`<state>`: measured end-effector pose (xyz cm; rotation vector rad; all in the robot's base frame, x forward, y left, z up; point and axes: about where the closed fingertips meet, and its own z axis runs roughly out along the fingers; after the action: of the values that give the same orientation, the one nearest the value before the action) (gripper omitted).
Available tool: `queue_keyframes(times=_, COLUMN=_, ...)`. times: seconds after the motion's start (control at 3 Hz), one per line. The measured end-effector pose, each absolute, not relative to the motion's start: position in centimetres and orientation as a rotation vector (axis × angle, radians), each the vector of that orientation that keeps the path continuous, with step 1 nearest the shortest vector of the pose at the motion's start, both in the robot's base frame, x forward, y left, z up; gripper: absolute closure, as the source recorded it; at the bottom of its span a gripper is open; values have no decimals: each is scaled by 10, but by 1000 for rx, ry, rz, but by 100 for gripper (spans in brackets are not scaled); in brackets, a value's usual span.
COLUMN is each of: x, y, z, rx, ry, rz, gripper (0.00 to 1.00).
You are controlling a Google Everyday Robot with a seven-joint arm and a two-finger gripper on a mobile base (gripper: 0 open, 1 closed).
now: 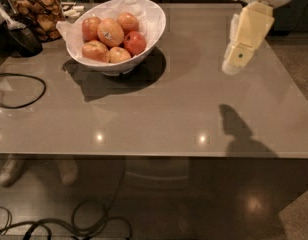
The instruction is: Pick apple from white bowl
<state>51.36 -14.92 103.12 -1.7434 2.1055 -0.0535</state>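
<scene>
The white bowl (155, 24) with a crumpled paper liner stands on the grey table at the back left. It holds several apples. The apple (110, 32), the largest, pale yellow-orange with a small white sticker, lies in the middle on top. A deep red apple (135, 42) lies to its right. My gripper (233, 64) hangs above the table at the right, well to the right of the bowl and apart from it.
A glass jar of brown snacks (36, 11) stands at the back left beside a dark appliance (14, 36). A black cable (24, 91) loops on the table's left side. The table's front edge (154, 154) runs across the lower middle; cables lie on the floor below.
</scene>
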Motion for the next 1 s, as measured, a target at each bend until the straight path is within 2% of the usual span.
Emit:
queue_keyframes(times=0.67, x=560, y=-100, z=1061, rx=-1775, ry=2004, rz=-31, gripper=0)
queue_keyframes(times=1.0, x=565, y=-95, z=1066, rx=-1742, ry=1971, rz=-26, gripper=0)
